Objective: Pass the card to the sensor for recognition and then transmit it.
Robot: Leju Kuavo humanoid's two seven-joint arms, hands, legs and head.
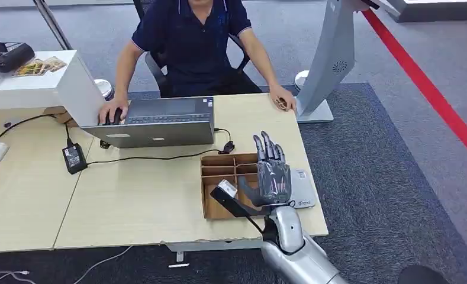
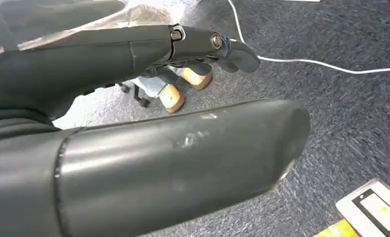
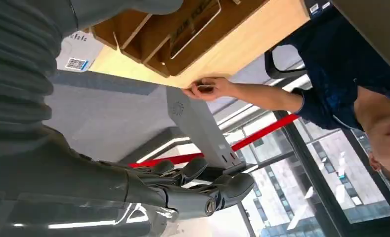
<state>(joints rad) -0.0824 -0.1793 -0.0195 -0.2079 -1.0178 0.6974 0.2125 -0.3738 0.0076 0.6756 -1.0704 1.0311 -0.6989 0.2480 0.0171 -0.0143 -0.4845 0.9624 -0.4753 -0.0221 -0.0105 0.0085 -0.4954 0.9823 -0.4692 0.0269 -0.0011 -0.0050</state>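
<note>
My right hand (image 1: 271, 171) is raised over the desk (image 1: 130, 201), above the right side of the cardboard tray (image 1: 219, 177), palm down, fingers (image 1: 266, 145) straight and slightly apart, nothing in them. Judging by that it's either about to reach down or has just let go; can't say which. A flat dark piece with a white label (image 1: 228, 195) sticks out by the thumb over the tray's front edge; it's the wrist camera on its mount, and I can't tell whether the thumb touches it. Right wrist cam shows a flat card-like item (image 3: 195, 27) lying in a tray slot. The grey flat pad (image 1: 302, 189) just right of the tray is probably the sensor, kept close so the swipe is short. Left hand (image 2: 133, 123) hangs low over carpet, fingers loosely extended, empty. Person (image 1: 189, 41) opposite, one hand on a mouse beside the laptop (image 1: 160, 121), the other at the desk corner, likely the receiver.
</note>
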